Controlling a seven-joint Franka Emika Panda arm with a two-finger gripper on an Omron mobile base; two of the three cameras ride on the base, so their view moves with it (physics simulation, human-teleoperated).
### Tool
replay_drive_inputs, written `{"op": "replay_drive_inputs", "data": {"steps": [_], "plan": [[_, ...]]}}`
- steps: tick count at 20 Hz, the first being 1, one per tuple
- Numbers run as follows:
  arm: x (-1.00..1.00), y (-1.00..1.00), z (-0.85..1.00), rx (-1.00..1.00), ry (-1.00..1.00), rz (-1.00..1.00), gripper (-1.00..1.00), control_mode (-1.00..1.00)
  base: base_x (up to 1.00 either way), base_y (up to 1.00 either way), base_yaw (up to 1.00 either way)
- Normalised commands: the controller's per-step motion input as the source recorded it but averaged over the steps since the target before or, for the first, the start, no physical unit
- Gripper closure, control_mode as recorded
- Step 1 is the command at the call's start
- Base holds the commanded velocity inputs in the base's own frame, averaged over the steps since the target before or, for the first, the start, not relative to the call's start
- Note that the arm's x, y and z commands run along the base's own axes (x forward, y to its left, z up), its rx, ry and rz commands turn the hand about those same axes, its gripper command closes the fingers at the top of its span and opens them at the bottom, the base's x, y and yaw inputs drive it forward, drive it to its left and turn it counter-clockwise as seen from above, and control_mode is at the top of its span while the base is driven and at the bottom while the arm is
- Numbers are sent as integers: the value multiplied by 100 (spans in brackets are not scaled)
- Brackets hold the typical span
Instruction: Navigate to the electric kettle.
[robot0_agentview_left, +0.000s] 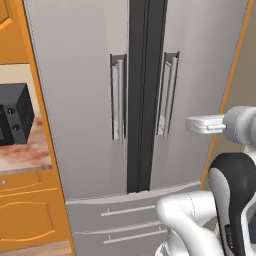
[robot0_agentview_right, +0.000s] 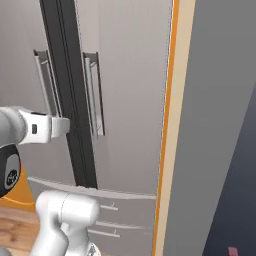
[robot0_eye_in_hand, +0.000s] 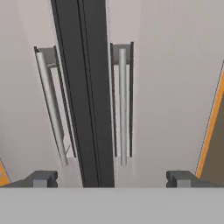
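Base faces the fridge (robot0_agentview_left: 90, 100) — no kettle ahead, so navigation is barely begun. Gripper (robot0_eye_in_hand: 111, 178) empty, fingers spread wide. Black microwave (robot0_agentview_left: 15, 114) on the left counter (robot0_agentview_left: 25, 155).

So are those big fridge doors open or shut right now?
Shut. Both fridge doors sit flush either side of the dark centre strip, their handles side by side.

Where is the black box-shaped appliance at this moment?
In the left base view, the black appliance sits on the counter at the far left, beside the fridge.
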Motion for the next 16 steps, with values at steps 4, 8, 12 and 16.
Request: {"op": "replay_drive_inputs", "data": {"steps": [4, 8, 12, 16], "plan": [[0, 0, 0, 0, 0, 0, -100, 100, -82, 70, 0], [0, 0, 0, 0, 0, 0, -100, 100, -50, 100, 0], [0, 0, 0, 0, 0, 0, -100, 100, -7, 100, 0], [0, 0, 0, 0, 0, 0, -100, 100, -3, 100, 0]]}}
